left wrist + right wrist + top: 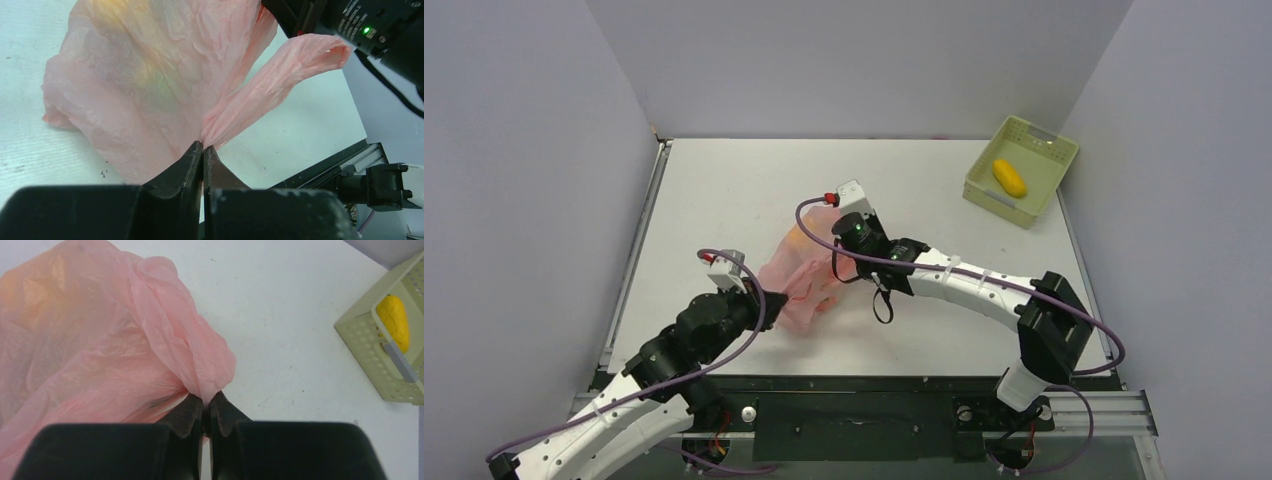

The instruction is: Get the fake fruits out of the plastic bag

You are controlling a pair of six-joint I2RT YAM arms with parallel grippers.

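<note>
The translucent pink plastic bag (802, 272) lies crumpled in the middle of the table. My left gripper (776, 300) is shut on the bag's near edge, pinching bunched film (204, 142). My right gripper (836, 258) is shut on the bag's other side, pinching a fold (206, 396). A yellow-orange glow of fruit (112, 12) and a faint green one show through the bag (150, 75); their shapes are blurred. The orange glow also shows in the right wrist view (20, 290). One yellow-orange oval fruit (1009, 177) lies in the basket.
A pale green slotted basket (1036, 140) stands at the back right corner of the white table, also in the right wrist view (360, 340). Grey walls close in the table on three sides. The right arm's wrist (380, 30) hangs over the bag's right side.
</note>
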